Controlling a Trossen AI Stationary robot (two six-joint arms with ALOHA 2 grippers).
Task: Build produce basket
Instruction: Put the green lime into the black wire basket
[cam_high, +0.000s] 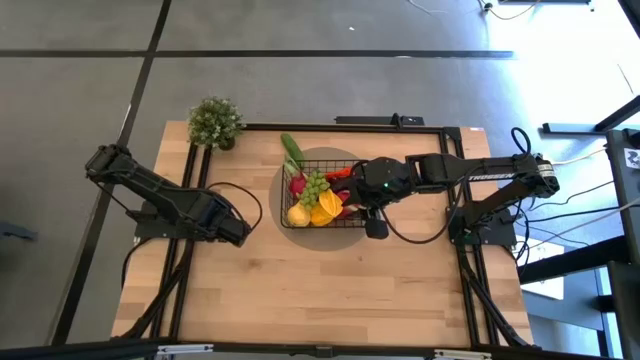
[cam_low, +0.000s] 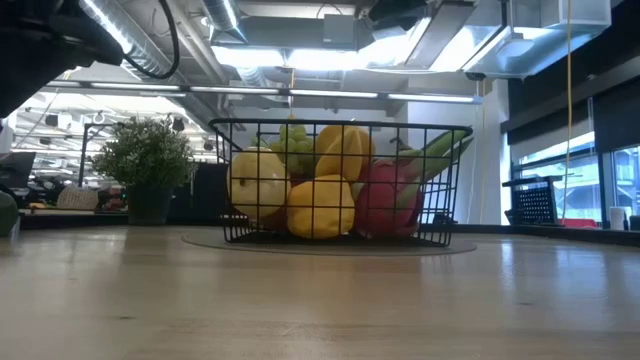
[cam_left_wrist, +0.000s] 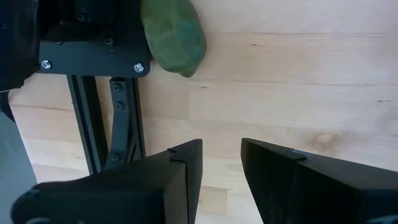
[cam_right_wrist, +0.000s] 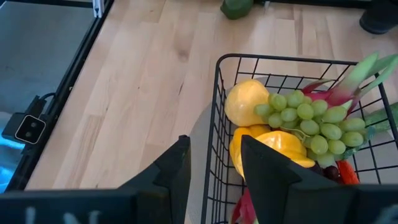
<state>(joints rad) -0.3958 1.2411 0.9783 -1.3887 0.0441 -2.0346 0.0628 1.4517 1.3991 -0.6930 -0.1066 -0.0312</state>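
The black wire basket (cam_high: 345, 222) (cam_low: 330, 130) stands on a grey round mat in the table's middle. It holds the produce: a yellow pear, green grapes (cam_right_wrist: 311, 118), a yellow pepper (cam_right_wrist: 273, 146), a pink dragon fruit (cam_low: 385, 200) and a cucumber (cam_high: 291, 150) sticking out over the far rim. My right gripper (cam_right_wrist: 214, 168) is open and hovers above the basket's near wall (cam_right_wrist: 214, 124), one finger on each side of it, touching nothing. My left gripper (cam_left_wrist: 221, 174) is open and waits over bare table near the left edge. A green roundish thing (cam_left_wrist: 174, 37) lies on the table ahead of it.
A bushy potted plant (cam_high: 215, 122) (cam_low: 148, 160) stands at the table's far left corner. Black frame rails (cam_left_wrist: 121, 118) run along the table's left and right sides. Bare wood lies in front of the basket toward the near edge.
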